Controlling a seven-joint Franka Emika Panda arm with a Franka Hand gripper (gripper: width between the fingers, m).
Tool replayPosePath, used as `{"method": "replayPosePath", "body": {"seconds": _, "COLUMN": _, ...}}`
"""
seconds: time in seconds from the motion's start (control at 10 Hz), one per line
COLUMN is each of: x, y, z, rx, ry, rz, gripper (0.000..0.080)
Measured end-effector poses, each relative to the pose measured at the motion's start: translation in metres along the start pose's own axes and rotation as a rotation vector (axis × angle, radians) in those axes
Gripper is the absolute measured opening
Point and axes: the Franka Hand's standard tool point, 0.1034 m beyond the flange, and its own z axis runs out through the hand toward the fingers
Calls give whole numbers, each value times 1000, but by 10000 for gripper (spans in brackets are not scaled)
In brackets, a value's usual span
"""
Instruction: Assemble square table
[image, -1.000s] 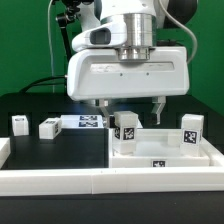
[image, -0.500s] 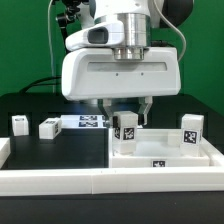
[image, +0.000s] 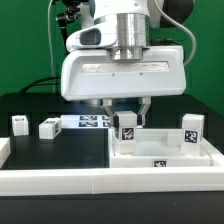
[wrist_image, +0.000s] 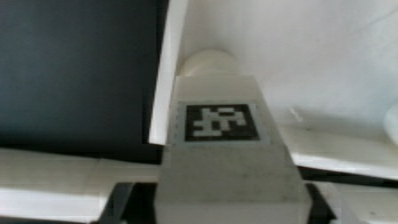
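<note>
The white square tabletop (image: 172, 158) lies at the exterior view's right, and its surface also shows in the wrist view (wrist_image: 338, 70). A white leg (image: 126, 128) with a tag stands upright on its near-left corner. It fills the lower middle of the wrist view (wrist_image: 222, 120). My gripper (image: 126, 110) hangs straight over this leg, with one finger on each side of its top. In the wrist view the gripper (wrist_image: 222, 206) has its dark fingers (wrist_image: 135, 205) pressed against the leg's sides. A second leg (image: 191, 130) stands on the tabletop's right. Two more legs (image: 19, 123) (image: 48, 127) lie on the black table at the left.
The marker board (image: 88, 122) lies flat behind the left legs. A long low white border wall (image: 60, 181) runs along the front edge. A green wall stands behind the arm.
The gripper has shifted toward the exterior view's left over the upright leg. Its fingers have drawn together from a wide spread onto the leg's sides.
</note>
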Motion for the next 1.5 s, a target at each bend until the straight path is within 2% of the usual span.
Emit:
{"method": "replayPosePath", "body": {"seconds": 0.2, "x": -1, "y": 1, "z": 0, "rx": 2, "ry": 1, "rz": 266, "gripper": 291}}
{"method": "replayPosePath", "body": {"seconds": 0.6, "x": -3, "y": 0, "z": 0, "rx": -33, "ry": 22, "rz": 819, "gripper": 291}}
{"method": "replayPosePath", "body": {"seconds": 0.7, "x": -4, "y": 0, "z": 0, "rx": -35, "ry": 13, "rz": 918, "gripper": 291}}
{"method": "replayPosePath", "body": {"seconds": 0.9, "x": -2, "y": 2, "z": -2, "rx": -17, "ry": -14, "rz": 1117, "gripper": 291}}
{"method": "replayPosePath", "body": {"seconds": 1.3, "x": -3, "y": 3, "z": -1, "rx": -3, "ry": -19, "rz": 1263, "gripper": 291}}
{"method": "replayPosePath", "body": {"seconds": 1.4, "x": -3, "y": 3, "z": -1, "rx": -3, "ry": -19, "rz": 1258, "gripper": 380}}
{"method": "replayPosePath", "body": {"seconds": 1.5, "x": -3, "y": 2, "z": -1, "rx": -3, "ry": -19, "rz": 1210, "gripper": 380}}
